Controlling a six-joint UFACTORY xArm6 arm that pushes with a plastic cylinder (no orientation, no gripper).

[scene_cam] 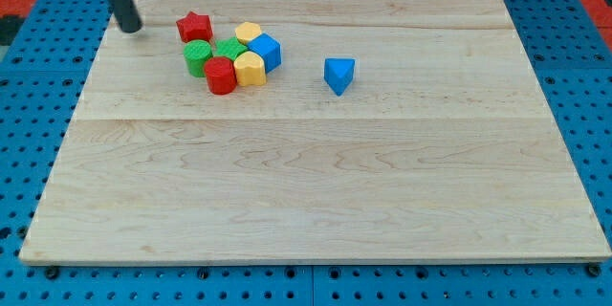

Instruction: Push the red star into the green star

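The red star (194, 27) lies near the view's top left of the wooden board. The green star (229, 50) sits just to its lower right, inside a tight cluster of blocks, a small gap apart from the red star. My tip (130, 28) rests on the board to the left of the red star, about a block's width and a half away, touching no block.
Around the green star are a green cylinder (198, 57), a red cylinder (220, 76), a yellow block (250, 69), another yellow block (248, 32) and a blue cube (265, 52). A separate blue block (338, 74) stands to the right. The board's left edge (88, 86) is near.
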